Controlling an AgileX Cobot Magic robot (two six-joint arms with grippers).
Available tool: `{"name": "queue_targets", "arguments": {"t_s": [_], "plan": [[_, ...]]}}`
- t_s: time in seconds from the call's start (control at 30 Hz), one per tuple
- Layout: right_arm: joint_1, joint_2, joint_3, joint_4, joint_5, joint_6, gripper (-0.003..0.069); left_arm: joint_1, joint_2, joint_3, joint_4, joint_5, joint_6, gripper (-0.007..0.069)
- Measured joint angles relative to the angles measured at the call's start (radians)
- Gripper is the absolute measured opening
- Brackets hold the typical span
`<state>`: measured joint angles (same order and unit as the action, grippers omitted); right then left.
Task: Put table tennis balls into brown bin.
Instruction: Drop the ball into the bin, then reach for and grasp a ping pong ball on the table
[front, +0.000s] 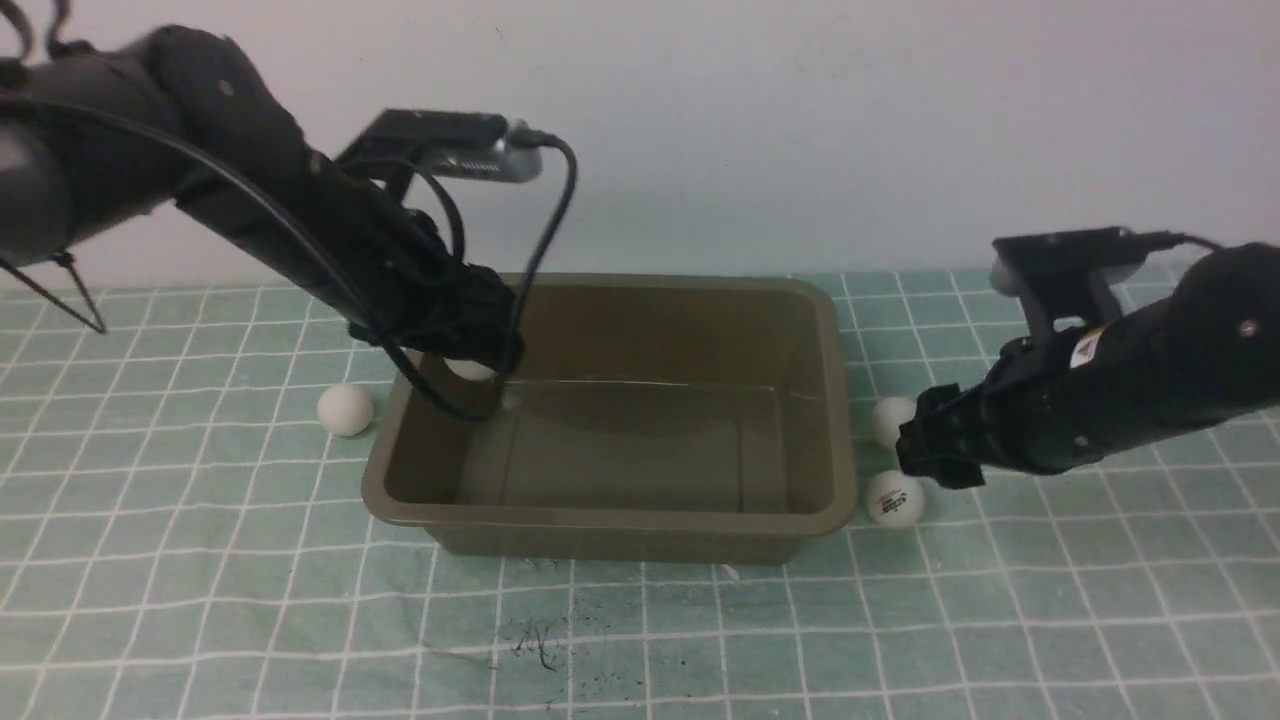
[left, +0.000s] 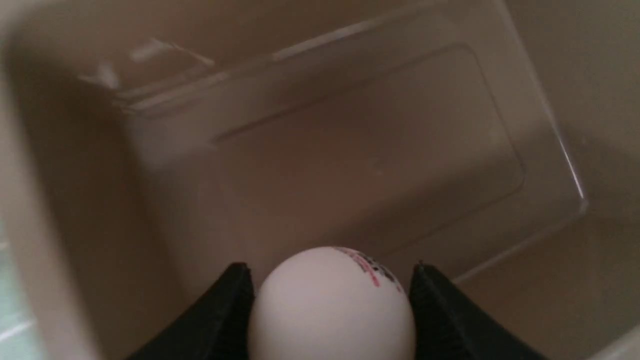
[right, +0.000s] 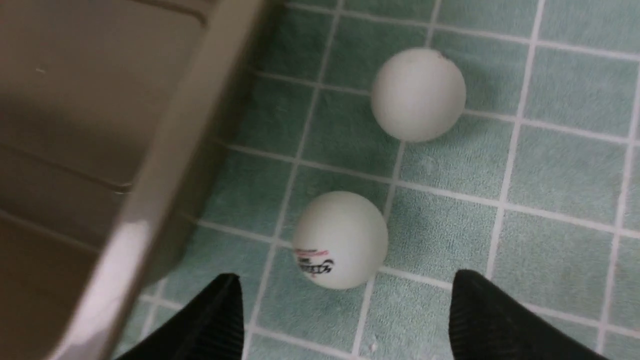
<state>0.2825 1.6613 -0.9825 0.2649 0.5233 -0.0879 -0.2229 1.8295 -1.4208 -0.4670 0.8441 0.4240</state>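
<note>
White ball (left: 331, 310) pinched by left gripper (left: 330, 270) inside rim of brown bin (front: 610, 520), right gripper (right: 347, 277) spread (empty).

Two matte black arms at work: the left arm (front: 250, 200) trails looping black cables (front: 545, 230) beneath a grey wrist camera (front: 450, 145), while the right arm (front: 1150, 380) carries a small red-triangle label (front: 1085, 350) and round screws (front: 1248, 327). The left hand (front: 470, 362) and right hand (front: 925, 455) have ribbed black fingers (right: 215, 320).

Table tennis balls (front: 345, 409) (front: 468, 371) (front: 888, 418) (front: 895, 497): four are counted. Brown bin (front: 610, 517): one is counted. Grippers (front: 472, 368) (front: 915, 455): two are counted. Checked green cloth (front: 200, 600): one is counted.
</note>
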Motion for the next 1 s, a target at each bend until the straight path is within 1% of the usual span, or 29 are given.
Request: {"name": "queue_targets", "arguments": {"t_s": [0.07, 0.1, 0.13, 0.17, 0.23, 0.27, 0.37, 0.4, 0.43, 0.47, 0.5, 0.53, 0.57, 0.6, 0.63, 0.67, 0.73, 0.8, 0.9, 1.0], "plan": [[0.0, 0.047, -0.007, 0.002, -0.012, 0.001, 0.0509, -0.016, 0.034, 0.0, -0.002, -0.002, -0.007, 0.0357], [0.0, 0.081, -0.023, 0.007, -0.015, 0.001, 0.0512, -0.022, 0.057, -0.001, -0.002, -0.001, -0.02, 0.0379], [0.0, 0.108, -0.035, 0.013, -0.017, 0.001, 0.0512, -0.024, 0.076, -0.007, -0.002, 0.003, -0.033, 0.0425], [0.0, 0.124, -0.048, 0.018, -0.017, 0.001, 0.0513, -0.024, 0.081, -0.011, -0.002, 0.006, -0.041, 0.0444], [0.0, 0.172, -0.083, 0.035, -0.019, 0.001, 0.0513, -0.023, 0.096, -0.028, 0.001, 0.009, -0.067, 0.0545], [0.0, 0.191, -0.097, 0.044, -0.015, 0.001, 0.0514, -0.021, 0.096, -0.041, 0.001, 0.012, -0.077, 0.0581], [0.0, 0.255, -0.149, 0.084, 0.025, 0.001, 0.051, -0.007, 0.091, -0.1, 0.003, 0.021, -0.113, 0.0651], [0.0, 0.271, -0.167, 0.09, 0.045, 0.001, 0.0502, -0.001, 0.089, -0.118, 0.01, 0.034, -0.126, 0.0645], [0.0, 0.296, -0.188, 0.098, 0.087, 0.001, 0.0476, 0.016, 0.085, -0.146, 0.026, 0.052, -0.147, 0.0615], [0.0, 0.307, -0.212, 0.103, 0.124, 0.002, 0.0416, 0.032, 0.083, -0.173, 0.05, 0.083, -0.171, 0.0552], [0.0, 0.309, -0.215, 0.102, 0.129, 0.002, 0.0405, 0.043, 0.083, -0.182, 0.06, 0.093, -0.178, 0.0525], [0.0, 0.312, -0.23, 0.092, 0.159, 0.002, 0.0347, 0.063, 0.08, -0.203, 0.088, 0.114, -0.195, 0.0442], [0.0, 0.311, -0.241, 0.067, 0.199, 0.002, 0.0353, 0.098, 0.075, -0.226, 0.134, 0.143, -0.21, 0.0298], [-0.002, 0.307, -0.248, 0.048, 0.226, 0.006, 0.0361, 0.121, 0.07, -0.238, 0.155, 0.158, -0.214, 0.019], [-0.005, 0.295, -0.255, 0.031, 0.254, 0.014, 0.0361, 0.16, 0.065, -0.245, 0.181, 0.172, -0.218, 0.0099], [-0.006, 0.291, -0.258, 0.028, 0.26, 0.015, 0.0361, 0.167, 0.064, -0.246, 0.181, 0.173, -0.219, 0.0099], [-0.016, 0.238, -0.277, 0.015, 0.32, 0.035, 0.0361, 0.235, 0.062, -0.25, 0.203, 0.178, -0.225, 0.0024], [-0.022, 0.17, -0.299, 0.015, 0.355, 0.059, 0.0361, 0.283, 0.068, -0.25, 0.213, 0.18, -0.228, 0.0005], [-0.009, 0.072, -0.345, 0.036, 0.352, 0.075, 0.0361, 0.34, 0.099, -0.25, 0.222, 0.196, -0.218, -0.0004], [0.057, 0.051, -0.407, 0.058, 0.286, 0.039, 0.0361, 0.345, 0.152, -0.25, 0.216, 0.196, -0.183, 0.002]]}}
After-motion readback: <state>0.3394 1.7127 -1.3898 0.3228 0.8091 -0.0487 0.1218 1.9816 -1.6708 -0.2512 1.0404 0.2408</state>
